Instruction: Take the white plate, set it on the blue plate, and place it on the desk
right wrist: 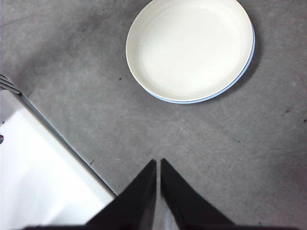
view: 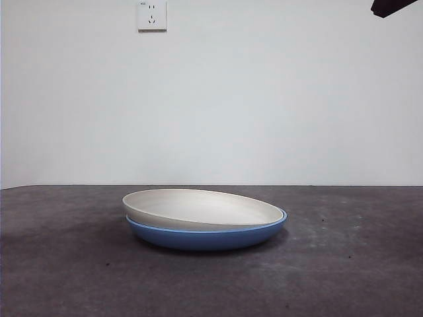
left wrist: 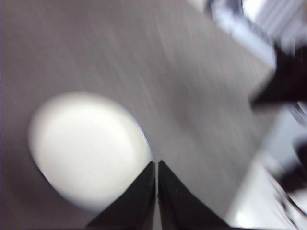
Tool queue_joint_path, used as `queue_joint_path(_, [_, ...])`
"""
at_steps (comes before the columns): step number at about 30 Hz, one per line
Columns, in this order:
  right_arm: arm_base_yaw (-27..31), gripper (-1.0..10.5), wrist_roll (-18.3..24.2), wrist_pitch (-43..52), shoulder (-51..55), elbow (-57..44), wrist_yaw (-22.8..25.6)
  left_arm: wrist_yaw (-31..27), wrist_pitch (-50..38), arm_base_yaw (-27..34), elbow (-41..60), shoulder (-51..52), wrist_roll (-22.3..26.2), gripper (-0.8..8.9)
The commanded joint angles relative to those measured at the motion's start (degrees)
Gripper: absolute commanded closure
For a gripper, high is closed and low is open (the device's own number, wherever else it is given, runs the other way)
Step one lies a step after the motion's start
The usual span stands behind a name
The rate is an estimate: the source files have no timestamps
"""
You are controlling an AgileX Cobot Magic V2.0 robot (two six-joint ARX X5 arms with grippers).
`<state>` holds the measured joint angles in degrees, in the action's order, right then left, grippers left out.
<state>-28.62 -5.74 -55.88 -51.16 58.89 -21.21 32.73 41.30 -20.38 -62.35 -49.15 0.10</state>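
Both grippers, left gripper (left wrist: 157, 165) and right gripper (right wrist: 158, 163), were kept pinched closed on nothing, well above the speckled desk (view: 344, 264). The matte white plate (view: 201, 208) was nested, slightly tilted, in the glossy blue plate (view: 205, 238).

We see the dark mottled desk (view: 66, 277) carrying the blue plate (view: 205, 236) directly, seemingly flat, with the white plate (view: 205, 208) nested inside it.
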Motion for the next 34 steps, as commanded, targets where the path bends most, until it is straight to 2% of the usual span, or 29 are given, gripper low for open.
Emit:
queue_joint_path(1, [-0.5, 9.4, 0.8, 0.6, -0.4, 1.2, 0.0, -0.3, -11.1, 4.3, 0.3, 3.4, 3.6, 8.04])
queue_joint_path(6, [-0.5, 9.4, 0.8, 0.6, -0.4, 1.2, 0.0, -3.6, -27.3, 12.7, 7.0, 11.1, 4.4, 8.04])
queue_joint_path(10, [-0.5, 9.4, 0.8, 0.5, -0.4, 1.2, 0.0, -14.5, -37.5, 17.4, 17.2, 18.1, 4.3, 8.04])
queue_joint_path(13, [-0.5, 9.4, 0.8, 0.6, -0.4, 1.2, 0.0, -21.4, -41.6, 19.4, 24.9, 23.0, 3.7, 8.04])
queue_joint_path(18, [-0.5, 9.4, 0.8, 0.6, -0.4, 1.2, 0.0, -27.4, -43.7, 21.0, 36.2, 30.3, 3.4, 8.04])
queue_joint_path(23, [-0.5, 9.4, 0.8, 0.6, -0.4, 1.2, 0.0, -28.0, -43.8, 21.6, 46.0, 36.4, 3.2, 8.04])
queue_joint_path(26, [-0.5, 9.4, 0.8, 0.6, -0.4, 1.2, 0.0, -29.4, -43.7, 21.7, 50.7, 39.3, 1.2, 8.04])
queue_joint_path(30, [-0.5, 9.4, 0.8, 0.5, -0.4, 1.2, 0.0, -30.0, -42.5, 21.9, 55.2, 42.5, -1.8, 8.04])
queue_joint_path(34, [-0.5, 9.4, 0.8, 0.6, -0.4, 1.2, 0.0, -30.0, -40.7, 21.9, 57.9, 45.0, -2.5, 8.04])
